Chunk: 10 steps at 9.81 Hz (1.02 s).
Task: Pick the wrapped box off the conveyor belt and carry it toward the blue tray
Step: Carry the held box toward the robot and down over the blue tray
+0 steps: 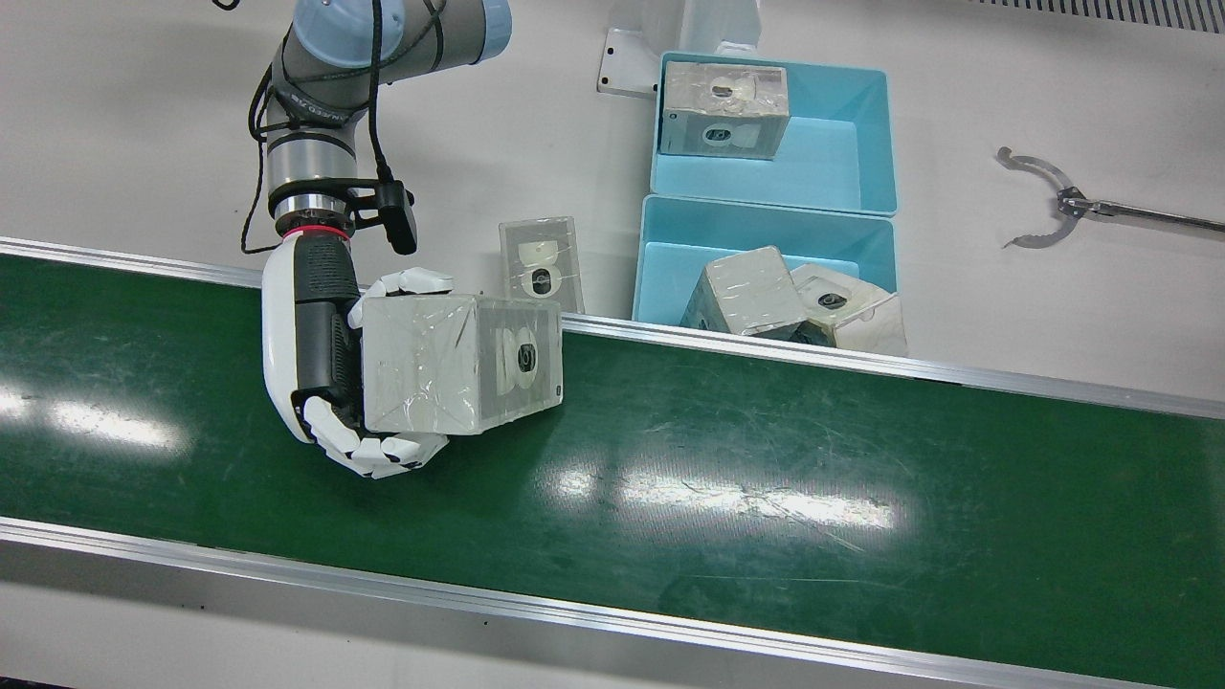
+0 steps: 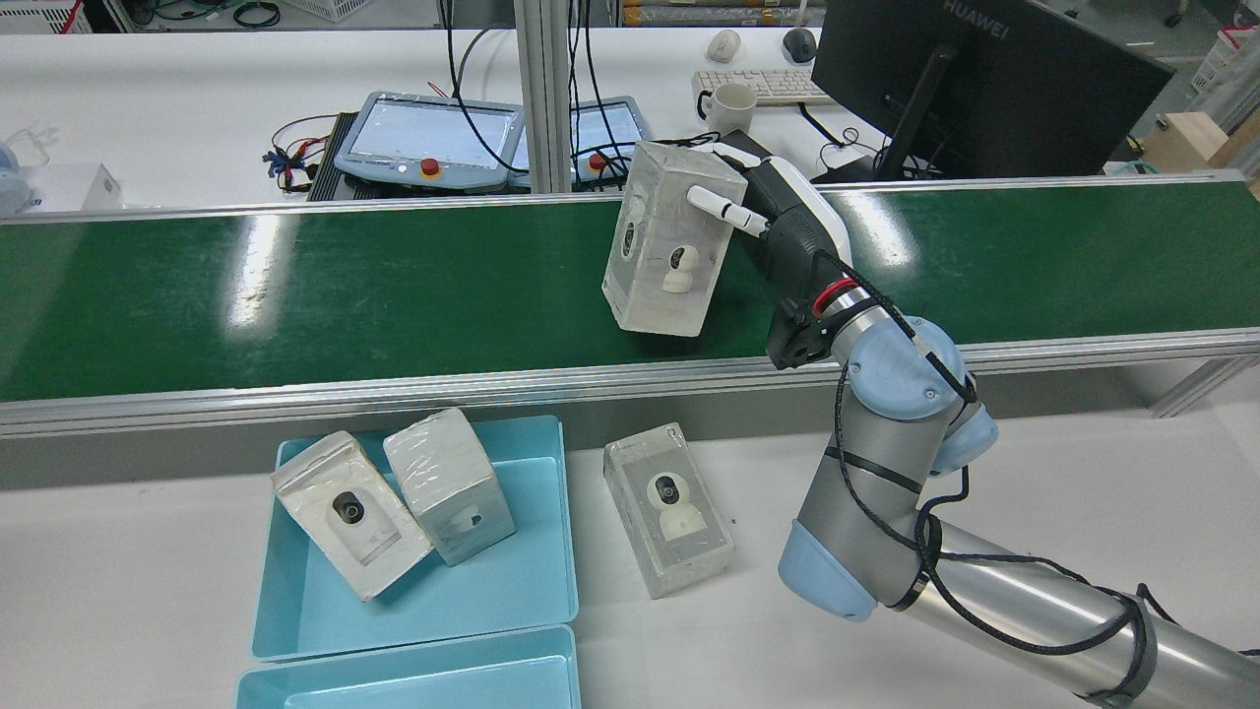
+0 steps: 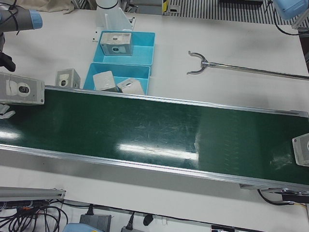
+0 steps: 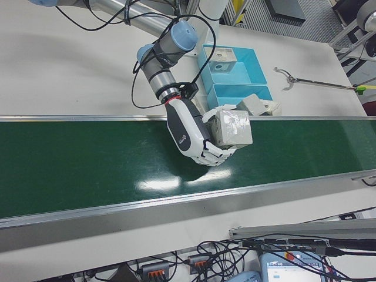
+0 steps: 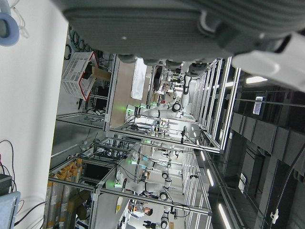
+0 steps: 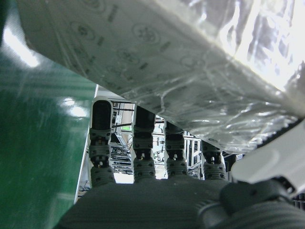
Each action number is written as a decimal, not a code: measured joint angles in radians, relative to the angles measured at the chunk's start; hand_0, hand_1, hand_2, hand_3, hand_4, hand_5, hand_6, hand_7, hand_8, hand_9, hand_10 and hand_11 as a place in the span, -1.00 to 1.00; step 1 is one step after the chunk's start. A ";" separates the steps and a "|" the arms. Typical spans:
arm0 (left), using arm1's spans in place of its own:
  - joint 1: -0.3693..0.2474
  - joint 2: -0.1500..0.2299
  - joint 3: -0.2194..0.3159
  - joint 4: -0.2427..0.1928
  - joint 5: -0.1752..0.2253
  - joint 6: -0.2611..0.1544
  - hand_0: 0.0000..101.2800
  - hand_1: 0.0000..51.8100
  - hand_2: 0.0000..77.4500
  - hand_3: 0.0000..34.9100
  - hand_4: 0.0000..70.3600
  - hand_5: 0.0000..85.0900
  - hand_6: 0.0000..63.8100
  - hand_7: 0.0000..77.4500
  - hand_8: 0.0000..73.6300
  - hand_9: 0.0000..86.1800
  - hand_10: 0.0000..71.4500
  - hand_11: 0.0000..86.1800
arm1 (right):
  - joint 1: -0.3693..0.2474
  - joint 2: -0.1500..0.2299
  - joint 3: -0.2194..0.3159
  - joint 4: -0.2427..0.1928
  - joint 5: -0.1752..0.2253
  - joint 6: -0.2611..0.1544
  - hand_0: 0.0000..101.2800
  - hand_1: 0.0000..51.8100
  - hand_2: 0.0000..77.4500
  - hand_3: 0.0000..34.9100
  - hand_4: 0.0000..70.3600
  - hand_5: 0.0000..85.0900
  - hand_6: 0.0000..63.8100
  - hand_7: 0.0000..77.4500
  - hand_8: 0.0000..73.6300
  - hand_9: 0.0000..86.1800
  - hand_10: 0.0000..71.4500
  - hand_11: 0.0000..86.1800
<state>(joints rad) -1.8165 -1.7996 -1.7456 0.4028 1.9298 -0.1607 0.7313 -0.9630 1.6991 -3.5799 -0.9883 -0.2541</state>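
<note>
The wrapped box (image 1: 459,364) (image 2: 664,246) is a pale carton under clear film with a camera printed on it. My right hand (image 1: 316,364) (image 2: 787,222) (image 4: 188,132) is shut on it, fingers (image 6: 143,143) wrapped over one side. The box hangs tilted above the green conveyor belt (image 1: 766,498), close to the belt's robot-side rail. The nearer blue tray (image 1: 660,230) (image 2: 532,591) lies beyond that rail and holds two wrapped boxes (image 1: 751,292). Only the palm of my left hand (image 5: 167,28) shows, pointing at the room, and its fingers are hidden.
A second blue tray (image 1: 861,144) behind the first holds one box (image 1: 724,110). Another wrapped box (image 1: 542,258) lies on the white table near the rail, beside the trays. A metal grabber tool (image 1: 1053,196) lies on the table. One more box (image 3: 301,150) sits at the belt's far end.
</note>
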 joint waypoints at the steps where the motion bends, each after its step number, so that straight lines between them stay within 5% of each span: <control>1: 0.000 0.000 0.000 0.000 0.000 0.000 -1.00 -1.00 -0.97 -1.00 -1.00 -0.99 -1.00 -0.99 -0.99 -1.00 -0.98 -1.00 | 0.001 0.001 0.015 0.001 0.000 0.001 -0.35 -1.00 -0.27 0.35 -0.07 -0.06 -0.03 0.35 0.26 0.15 -0.07 0.06; 2: 0.000 0.000 0.000 0.000 0.000 0.000 -1.00 -1.00 -0.97 -1.00 -1.00 -0.99 -1.00 -0.99 -0.99 -1.00 -1.00 -1.00 | 0.001 0.004 0.041 0.002 0.001 -0.001 -0.38 -1.00 -0.32 -0.10 0.01 -0.01 0.08 0.46 0.19 0.53 -0.16 -0.04; 3: 0.000 0.000 0.000 0.000 0.000 0.000 -1.00 -1.00 -0.99 -1.00 -1.00 -0.99 -1.00 -0.99 -0.99 -1.00 -0.98 -1.00 | -0.005 0.013 0.067 0.002 0.001 -0.004 -0.38 -1.00 -0.32 -0.10 0.01 -0.01 0.08 0.46 0.19 0.53 -0.16 -0.04; 4: 0.000 0.000 0.000 0.000 0.000 0.000 -1.00 -1.00 -0.99 -1.00 -1.00 -0.99 -1.00 -0.99 -1.00 -0.99 -0.98 -1.00 | -0.022 0.023 0.095 0.002 0.002 -0.006 -0.28 -1.00 -0.38 -0.49 0.04 0.00 0.09 0.46 0.01 0.23 -0.27 -0.16; 7: 0.000 0.000 0.000 0.000 0.000 0.000 -1.00 -1.00 -0.99 -1.00 -1.00 -0.99 -1.00 -0.99 -0.99 -1.00 -0.98 -1.00 | -0.128 0.063 0.175 -0.002 0.012 -0.014 -0.26 -1.00 -0.42 -0.73 0.04 0.00 0.09 0.48 -0.08 0.18 -0.36 -0.27; 8: 0.000 0.000 0.000 0.000 0.000 0.000 -1.00 -1.00 -0.97 -1.00 -1.00 -0.99 -1.00 -0.99 -0.99 -1.00 -0.98 -1.00 | -0.174 0.076 0.196 -0.004 0.019 -0.019 -0.18 -1.00 -0.32 -1.00 0.05 0.00 0.09 0.48 -0.05 0.20 -0.44 -0.32; 10: 0.000 0.000 0.000 0.000 0.000 0.000 -1.00 -1.00 -0.99 -1.00 -1.00 -0.99 -1.00 -0.99 -0.99 -0.99 -1.00 -1.00 | -0.266 0.090 0.255 -0.005 0.044 -0.053 -0.19 -1.00 -0.32 -0.86 0.05 0.00 0.09 0.48 -0.10 0.16 -0.53 -0.39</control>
<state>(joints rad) -1.8165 -1.7996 -1.7456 0.4028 1.9298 -0.1607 0.4654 -0.8728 1.9544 -3.5846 -0.9439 -0.3071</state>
